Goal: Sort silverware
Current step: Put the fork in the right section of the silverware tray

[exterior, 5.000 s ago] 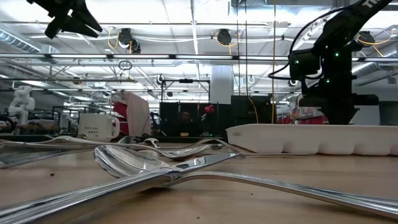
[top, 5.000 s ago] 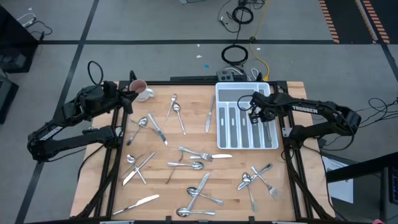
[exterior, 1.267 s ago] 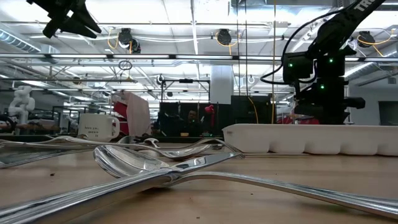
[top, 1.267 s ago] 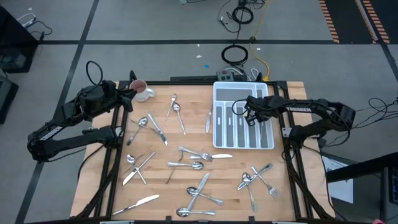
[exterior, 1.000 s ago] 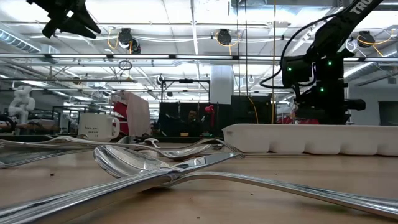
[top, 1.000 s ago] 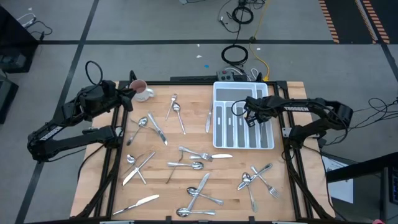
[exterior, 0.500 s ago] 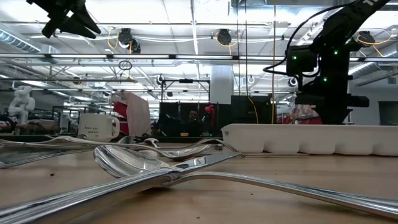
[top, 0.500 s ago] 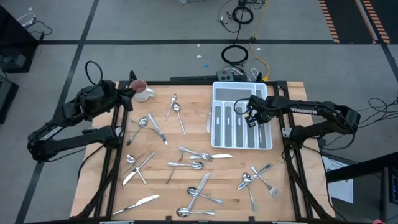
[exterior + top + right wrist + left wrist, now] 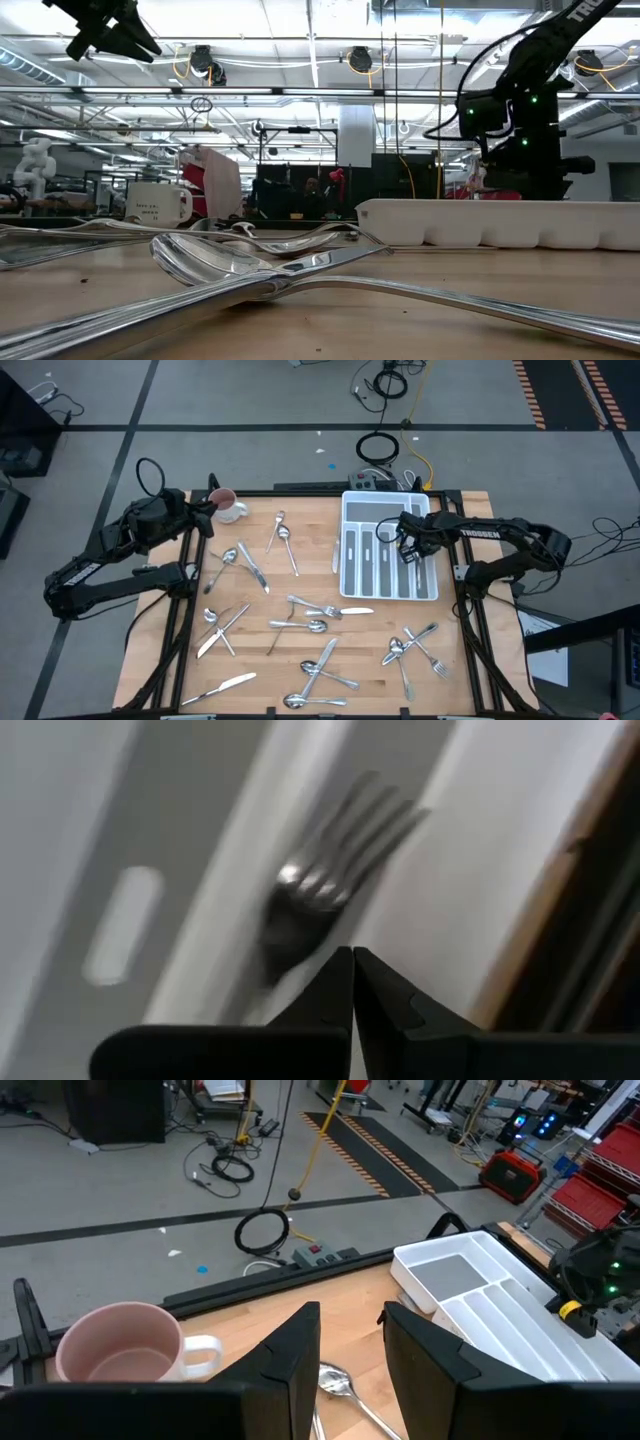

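Our right gripper (image 9: 408, 546) sits right of centre in the high view, over the white cutlery tray (image 9: 352, 508), its fingers (image 9: 345, 982) pressed together with nothing between them. Just past the fingertips, in the right wrist view, we see a fork (image 9: 325, 880) lying in one of the tray's slots, tines toward the upper right of that frame. In the low view this arm shows at the upper right, above the tray's long white wall.

Our left gripper (image 9: 213, 510) waits at the upper left of the table in the high view, beside the pink-lined mug (image 9: 229, 506); its fingers (image 9: 285, 1355) stand partly apart and hold nothing.

The rest of the silverware (image 9: 318, 626) lies scattered over the wooden table (image 9: 310, 535): spoons and knives at centre left, a crossed cluster at the bottom centre, and forks and spoons at the lower right, below the tray. A spoon (image 9: 215, 262) lies nearest the low camera.
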{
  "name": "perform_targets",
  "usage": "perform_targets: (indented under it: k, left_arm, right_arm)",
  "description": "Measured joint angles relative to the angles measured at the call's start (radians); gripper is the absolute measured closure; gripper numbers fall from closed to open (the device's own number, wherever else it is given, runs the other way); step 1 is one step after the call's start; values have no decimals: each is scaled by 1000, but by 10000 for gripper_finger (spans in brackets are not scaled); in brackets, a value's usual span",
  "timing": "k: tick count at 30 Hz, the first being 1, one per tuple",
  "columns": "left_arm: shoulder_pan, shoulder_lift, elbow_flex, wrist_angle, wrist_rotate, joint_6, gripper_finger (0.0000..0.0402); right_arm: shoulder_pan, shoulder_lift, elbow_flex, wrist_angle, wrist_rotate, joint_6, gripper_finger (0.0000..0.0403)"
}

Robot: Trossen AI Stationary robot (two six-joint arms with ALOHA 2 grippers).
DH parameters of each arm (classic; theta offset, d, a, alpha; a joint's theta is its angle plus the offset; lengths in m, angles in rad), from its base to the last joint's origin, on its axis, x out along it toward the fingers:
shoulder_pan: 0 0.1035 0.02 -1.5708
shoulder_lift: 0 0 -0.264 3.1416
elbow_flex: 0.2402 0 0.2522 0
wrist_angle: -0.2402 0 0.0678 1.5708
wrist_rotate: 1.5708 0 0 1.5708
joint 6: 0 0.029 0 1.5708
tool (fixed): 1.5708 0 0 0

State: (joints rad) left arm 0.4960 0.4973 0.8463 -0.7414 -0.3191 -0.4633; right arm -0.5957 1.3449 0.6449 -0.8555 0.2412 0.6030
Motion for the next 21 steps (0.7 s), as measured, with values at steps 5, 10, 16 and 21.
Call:
perform_targets:
  k: [5, 10, 16, 21]
  left_arm:
    - [0, 0, 0, 1, -1, 0, 284]
    - [0, 2, 0, 2, -4, 0, 284]
    - [0, 22, 0, 2, -8, 0, 284]
    - [0, 48, 0, 30, -8, 0, 284]
  right_arm:
    - [-46, 0, 2, -19, 62, -43, 403]
    - [-99, 0, 1, -21, 116, -99, 403]
    - [-107, -5, 1, 2, 47, -104, 403]
    - [-96, -70, 47, 32, 49, -94, 403]
